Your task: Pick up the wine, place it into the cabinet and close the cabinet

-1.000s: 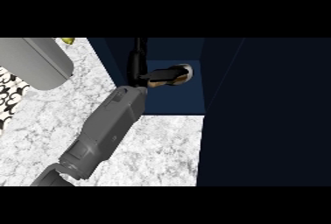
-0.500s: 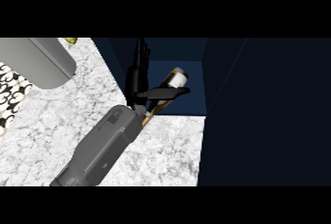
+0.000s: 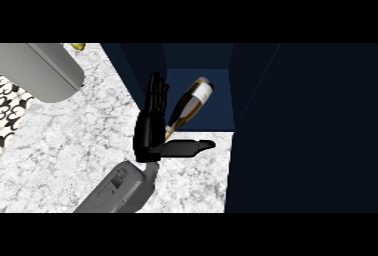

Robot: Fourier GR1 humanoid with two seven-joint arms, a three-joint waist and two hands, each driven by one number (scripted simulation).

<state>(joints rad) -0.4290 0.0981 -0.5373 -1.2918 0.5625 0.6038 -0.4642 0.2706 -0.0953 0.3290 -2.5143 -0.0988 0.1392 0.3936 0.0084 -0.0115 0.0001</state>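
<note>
Wine (image 3: 189,104) is being shown lying tilted at the cabinet (image 3: 199,65) mouth, its long axis running from near-left to far-right, with one end pointing into the dark blue recess. The left hand (image 3: 153,125) is being held just left of the bottle, fingers straight and released, thumb spread out under the bottle's near end; whether it is being touched cannot quite be told. The right hand is not being shown; a grey object (image 3: 40,70) is seen at far left. A dark door panel (image 3: 303,130) is standing at the right, beside the opening, and is likely being left for closing afterwards. Marble counter (image 3: 74,145) is lying below.
</note>
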